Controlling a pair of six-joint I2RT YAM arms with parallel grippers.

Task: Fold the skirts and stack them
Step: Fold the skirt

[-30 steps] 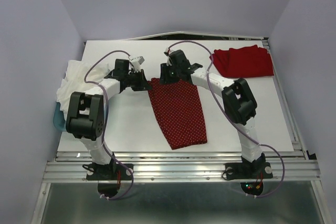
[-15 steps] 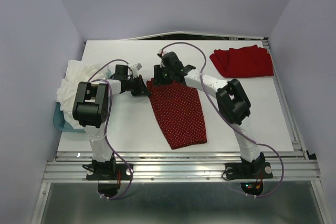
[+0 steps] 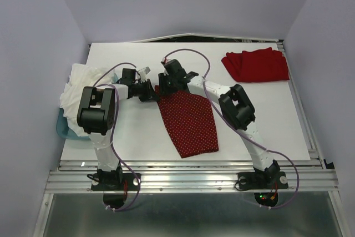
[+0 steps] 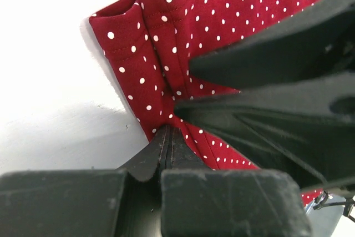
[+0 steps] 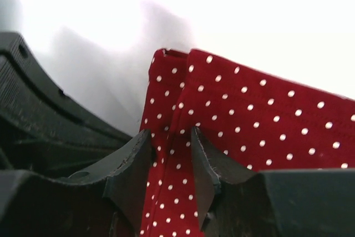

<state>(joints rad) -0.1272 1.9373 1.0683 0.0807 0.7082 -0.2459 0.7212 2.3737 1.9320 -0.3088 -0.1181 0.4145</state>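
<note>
The left gripper (image 4: pixel 168 137) is clenched on the edge of the dark red polka-dot skirt (image 3: pixel 188 120), at the left corner of its wide far end; cloth is seen pinched between the closed jaws. The right gripper (image 5: pixel 170 137) is set just beside it at the same end, its jaws a little apart with a folded ridge of the cloth between them. No firm pinch is shown there.

From both grippers the skirt runs toward the near right across the white bench (image 3: pixel 133 131). Its long axis slants from the wide end under the grippers to the narrower end near the bench's near edge. The coming fold is judged to turn on this: the whole length lies nearward of the grippers, so the held end would have to be carried near and right to meet the near end.

The plain red skirt (image 3: pixel 258 65) is laid at the far right, well apart and nearer the right arm. A heap of white cloth (image 3: pixel 77 84) is seen at the left edge. No writing or label can be read.
</note>
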